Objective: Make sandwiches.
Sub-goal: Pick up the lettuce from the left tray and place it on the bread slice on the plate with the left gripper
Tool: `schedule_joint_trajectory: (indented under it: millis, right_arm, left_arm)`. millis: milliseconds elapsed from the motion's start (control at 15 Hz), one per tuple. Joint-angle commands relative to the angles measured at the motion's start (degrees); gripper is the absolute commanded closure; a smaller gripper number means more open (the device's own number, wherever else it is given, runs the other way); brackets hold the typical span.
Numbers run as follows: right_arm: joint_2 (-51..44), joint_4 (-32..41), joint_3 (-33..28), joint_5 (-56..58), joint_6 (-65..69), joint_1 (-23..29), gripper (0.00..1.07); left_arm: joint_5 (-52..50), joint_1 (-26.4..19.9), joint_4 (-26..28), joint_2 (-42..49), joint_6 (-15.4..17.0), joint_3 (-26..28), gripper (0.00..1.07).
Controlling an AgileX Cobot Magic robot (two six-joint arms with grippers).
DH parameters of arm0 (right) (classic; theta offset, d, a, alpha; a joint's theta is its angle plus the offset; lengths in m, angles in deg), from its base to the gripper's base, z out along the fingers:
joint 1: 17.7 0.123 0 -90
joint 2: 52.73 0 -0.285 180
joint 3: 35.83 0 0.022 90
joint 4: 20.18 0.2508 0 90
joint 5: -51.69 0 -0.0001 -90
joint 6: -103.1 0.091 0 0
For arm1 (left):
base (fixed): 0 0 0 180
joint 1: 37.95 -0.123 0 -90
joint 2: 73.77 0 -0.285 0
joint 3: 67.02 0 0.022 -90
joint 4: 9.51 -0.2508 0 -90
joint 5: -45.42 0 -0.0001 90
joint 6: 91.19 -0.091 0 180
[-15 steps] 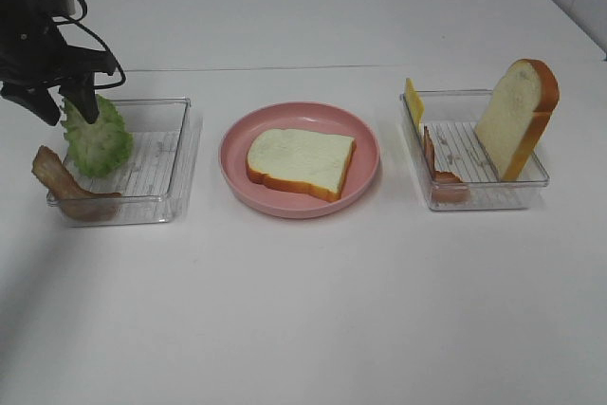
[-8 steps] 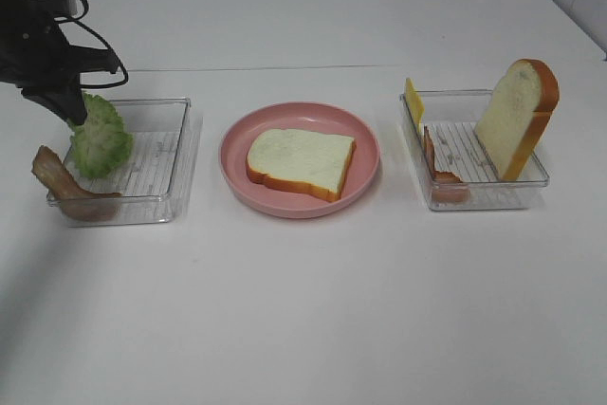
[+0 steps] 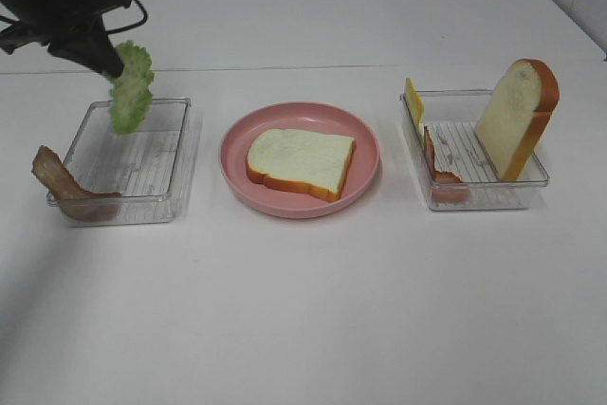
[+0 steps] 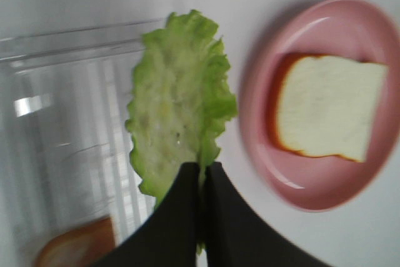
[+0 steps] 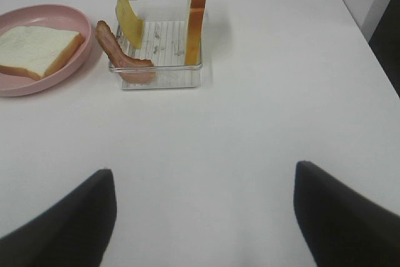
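My left gripper (image 3: 107,62) is shut on a frilly green lettuce leaf (image 3: 131,88) and holds it hanging above the far edge of the left clear tray (image 3: 177,154). The left wrist view shows the pinched lettuce (image 4: 178,110) in the gripper (image 4: 203,170). A white bread slice (image 3: 302,160) lies flat on the pink plate (image 3: 237,182). A brown bacon strip (image 3: 62,182) leans in the left tray. The right tray (image 3: 533,180) holds an upright bread slice (image 3: 517,116), a yellow cheese slice (image 3: 413,101) and bacon (image 3: 438,170). My right gripper (image 5: 206,217) is open and empty, well short of its tray (image 5: 162,74).
The plate (image 4: 256,104) with its bread (image 4: 328,114) lies beside the hanging lettuce in the left wrist view. In the right wrist view the bread (image 5: 199,10), cheese (image 5: 129,22) and bacon (image 5: 119,51) stand in the tray. The table's right edge (image 5: 375,35) is near.
My left gripper closed on the lettuce in the left tray and lifted it up and toward the plate. The leaf now hangs clear of the tray floor.
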Motion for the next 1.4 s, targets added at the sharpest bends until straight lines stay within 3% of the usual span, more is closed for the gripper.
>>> schedule_joint_trajectory:
  millis: [67, 133, 600, 1000, 1200, 1400]
  right_arm:
    - [-0.69, -0.17, -0.06, -0.69, 0.06, -0.46, 0.33]
    - [-0.69, -0.17, -0.06, -0.69, 0.06, -0.46, 0.33]
    - [-0.69, -0.17, -0.06, -0.69, 0.06, -0.46, 0.33]
    - [-0.69, -0.17, -0.06, -0.69, 0.06, -0.46, 0.33]
    - [-0.69, -0.17, -0.06, -0.69, 0.06, -0.46, 0.33]
    - [-0.69, -0.17, -0.06, -0.69, 0.06, -0.46, 0.33]
  left_arm:
    - [0.06, 0.74, 12.15, 0.74, -6.02, 0.17, 1.07]
    - [-0.29, 2.75, 19.08, 0.74, -9.85, 0.17, 1.07]
    - [-9.4, 17.65, 32.6, -6.3, -15.58, 0.4, 1.07]
    - [-11.57, 18.33, 30.77, -12.66, -15.53, 0.4, 1.07]
    - [-9.28, 18.39, 35.7, -12.61, -15.81, 0.4, 1.07]
    - [-6.3, 18.39, 36.27, -12.61, -17.02, 0.4, 1.07]
